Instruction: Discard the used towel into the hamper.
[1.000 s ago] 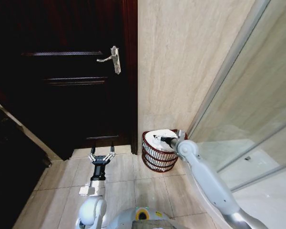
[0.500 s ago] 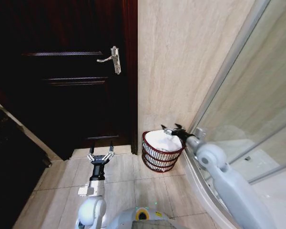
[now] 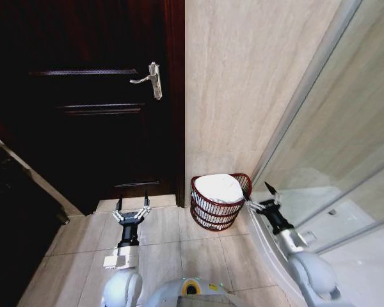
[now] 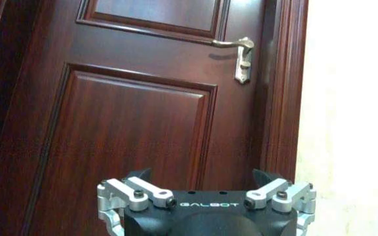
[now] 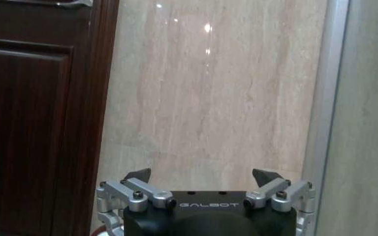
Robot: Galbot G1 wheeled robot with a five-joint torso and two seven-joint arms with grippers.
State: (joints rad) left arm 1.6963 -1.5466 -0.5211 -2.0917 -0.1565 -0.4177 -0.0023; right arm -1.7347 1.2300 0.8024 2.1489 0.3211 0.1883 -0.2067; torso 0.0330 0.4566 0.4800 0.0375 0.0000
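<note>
The hamper [image 3: 210, 215], a round reddish-brown ribbed basket, stands on the floor against the beige wall beside the door frame. A white towel [image 3: 217, 187] lies bunched inside it, filling the top. My right gripper [image 3: 258, 190] is just to the right of the hamper's rim, open and holding nothing. From the right wrist view, the right gripper [image 5: 202, 173] faces the beige wall with its fingers spread. My left gripper [image 3: 132, 203] hangs open over the floor tiles in front of the door, left of the hamper. It also appears, spread, in the left wrist view [image 4: 202, 174].
A dark wooden door [image 3: 83, 109] with a silver lever handle [image 3: 152, 79] stands shut on the left. A glass shower partition [image 3: 333, 160] with a metal frame runs along the right, close to my right arm. A dark cabinet edge [image 3: 13, 192] sits at the far left.
My right arm has pulled back from over the hamper to its right side and risen higher, with the white towel left lying in the hamper. The left gripper has barely moved.
</note>
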